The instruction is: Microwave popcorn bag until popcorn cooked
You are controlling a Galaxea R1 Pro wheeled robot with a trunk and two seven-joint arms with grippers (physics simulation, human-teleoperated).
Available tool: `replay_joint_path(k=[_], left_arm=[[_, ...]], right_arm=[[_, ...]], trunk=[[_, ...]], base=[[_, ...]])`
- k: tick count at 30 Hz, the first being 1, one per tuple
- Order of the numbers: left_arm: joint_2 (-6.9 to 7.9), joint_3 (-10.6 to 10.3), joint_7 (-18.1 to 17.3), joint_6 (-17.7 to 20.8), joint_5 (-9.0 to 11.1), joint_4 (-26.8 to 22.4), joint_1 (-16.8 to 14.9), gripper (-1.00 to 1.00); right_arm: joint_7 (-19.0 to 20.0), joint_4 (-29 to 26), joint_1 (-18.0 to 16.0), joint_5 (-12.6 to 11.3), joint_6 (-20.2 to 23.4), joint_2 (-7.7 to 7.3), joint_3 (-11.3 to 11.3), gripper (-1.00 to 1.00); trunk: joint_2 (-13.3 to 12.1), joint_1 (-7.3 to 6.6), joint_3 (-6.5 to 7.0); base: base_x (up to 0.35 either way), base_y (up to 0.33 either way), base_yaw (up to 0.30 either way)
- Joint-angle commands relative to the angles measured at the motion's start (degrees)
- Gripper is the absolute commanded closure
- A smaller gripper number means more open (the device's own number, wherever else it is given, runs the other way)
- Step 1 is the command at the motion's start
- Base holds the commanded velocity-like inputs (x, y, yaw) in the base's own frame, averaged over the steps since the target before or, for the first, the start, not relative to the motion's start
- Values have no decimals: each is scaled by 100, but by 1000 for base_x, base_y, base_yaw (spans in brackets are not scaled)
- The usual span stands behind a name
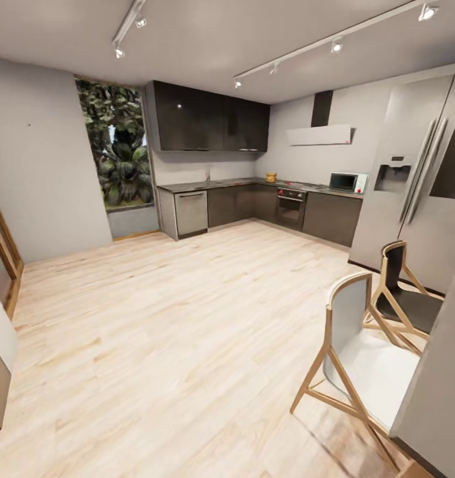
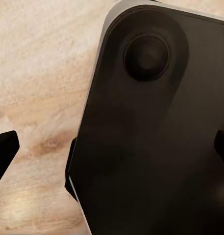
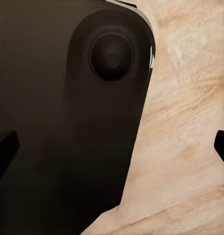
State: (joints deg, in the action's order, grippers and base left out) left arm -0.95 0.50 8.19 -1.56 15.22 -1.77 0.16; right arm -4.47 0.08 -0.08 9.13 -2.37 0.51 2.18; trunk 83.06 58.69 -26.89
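1. Far left in the head view, a window (image 1: 117, 143) full of greenery marks the room's end wall; the pale wooden floor (image 1: 161, 332) between here and the kitchen lies wide open, so I judge the robot is on its way across.
2. The countertop (image 1: 220, 183) runs along the back wall over dark cabinets, with the built-in oven (image 1: 291, 208) below it.
3. A small tan-yellow object (image 1: 271, 177) sits on that worktop; it is probably the popcorn bag, too small to confirm.
4. The microwave (image 1: 347, 182) stands further right on the counter, just beside the refrigerator (image 1: 413, 172), its door apparently closed.
5. Two wooden chairs (image 1: 360, 352) stand near on the right, something to steer around.
6. The left gripper (image 2: 112, 152) and right gripper (image 3: 112, 147) both have their fingertips spread apart, grasping nothing, and hang over the robot's dark base (image 2: 156, 137) and the floor, tucked for travel.
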Motion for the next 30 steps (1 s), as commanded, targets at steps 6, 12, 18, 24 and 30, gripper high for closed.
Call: replay_joint_path(k=[6, 12, 18, 24, 30], left_arm=[[-1, 2, 16, -11, 25, -8, 2, -100], [-1, 2, 16, -11, 29, -8, 2, -100], [-1, 8, 16, -19, 25, -8, 2, -100], [-1, 8, 16, -20, 25, -8, 2, -100], [-1, 5, 16, -20, 25, -8, 2, -100]], right_arm=[[-25, 1, -1, 78, -1, 2, 31, -100], [7, 1, -1, 68, 13, 2, 59, -100], [26, 1, -1, 56, 18, 2, 79, -100], [23, 1, -1, 54, 18, 2, 80, -100], [16, 1, -1, 54, 18, 2, 80, -100]], trunk=[[2, 3, -4], [2, 3, -4], [2, 3, -4], [2, 3, -4], [2, 3, -4]], base=[[325, 0, 0], [325, 0, 0], [325, 0, 141], [325, 0, 274], [325, 0, 141]])
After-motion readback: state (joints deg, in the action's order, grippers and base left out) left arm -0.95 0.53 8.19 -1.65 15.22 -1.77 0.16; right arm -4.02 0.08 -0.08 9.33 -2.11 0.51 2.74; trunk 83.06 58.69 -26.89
